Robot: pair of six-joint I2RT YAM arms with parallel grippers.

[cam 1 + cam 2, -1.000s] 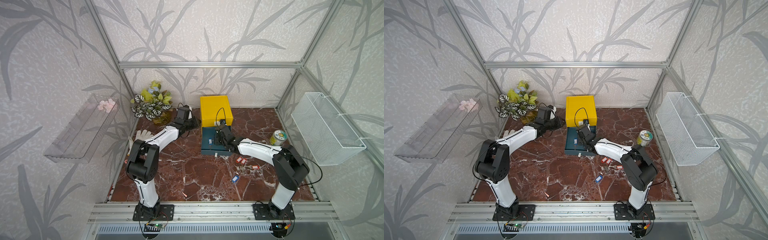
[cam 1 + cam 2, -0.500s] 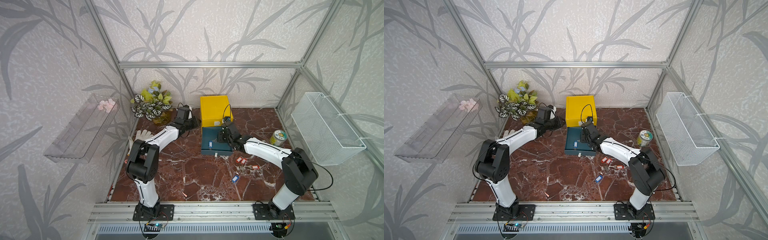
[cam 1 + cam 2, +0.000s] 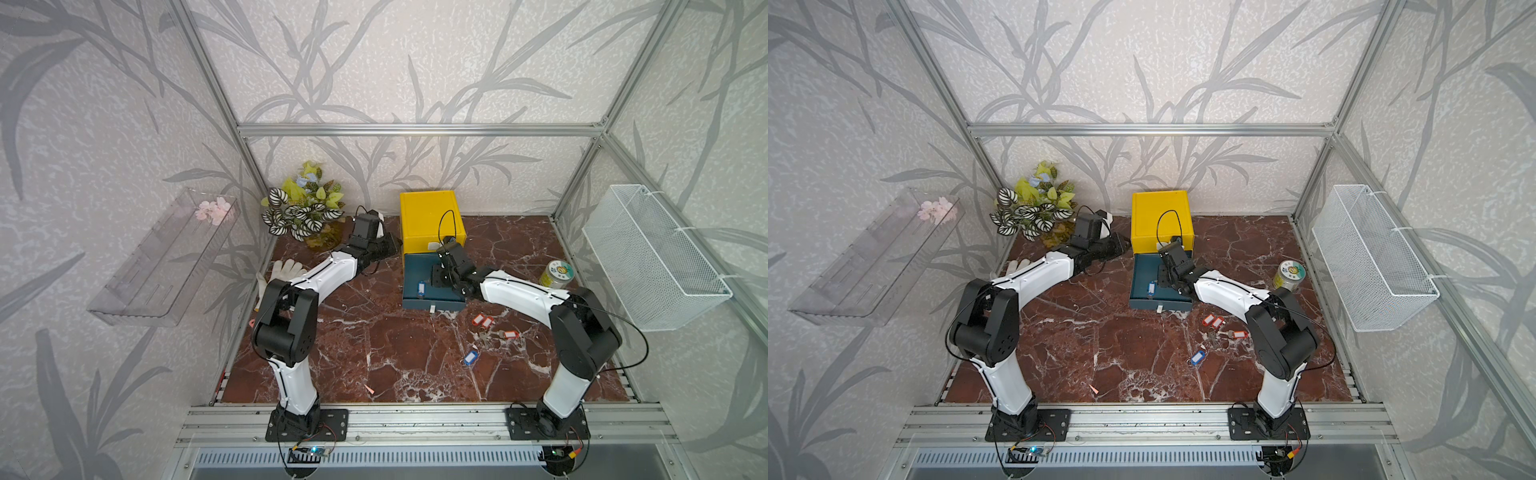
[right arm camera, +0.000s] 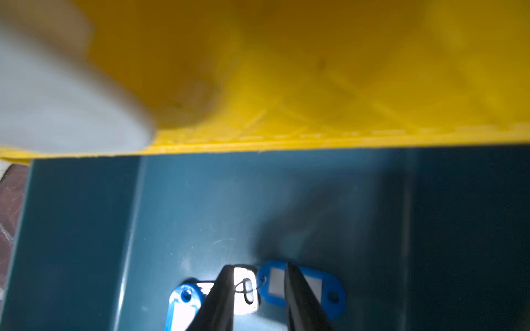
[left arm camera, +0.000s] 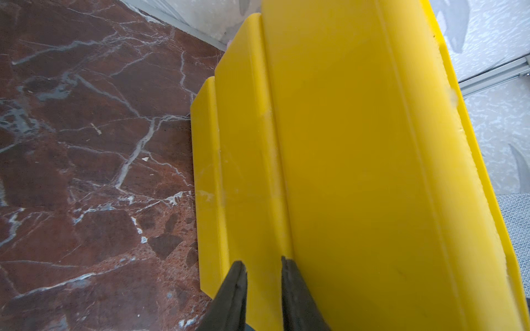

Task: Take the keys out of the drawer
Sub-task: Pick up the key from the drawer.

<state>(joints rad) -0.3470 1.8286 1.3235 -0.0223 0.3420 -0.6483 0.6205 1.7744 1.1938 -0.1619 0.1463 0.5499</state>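
Keys (image 3: 478,319) dot the veined red-brown tabletop (image 3: 374,345) — leaf-patterned walls (image 3: 415,62) all round.

Two high eyes, two wrist eyes

From high above the six o'clock edge we look steeply down in both top views, sharing the whole worktop (image 3: 374,353). Our left wrist view hugs the yellow cabinet (image 5: 372,172) at twelve o'clock; our right wrist view peers closely into its blue drawer (image 4: 200,215).

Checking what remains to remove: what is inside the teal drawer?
Two blue key tags and one metal key lie in the drawer, beneath the open right gripper. The right arm hides part of the drawer floor.
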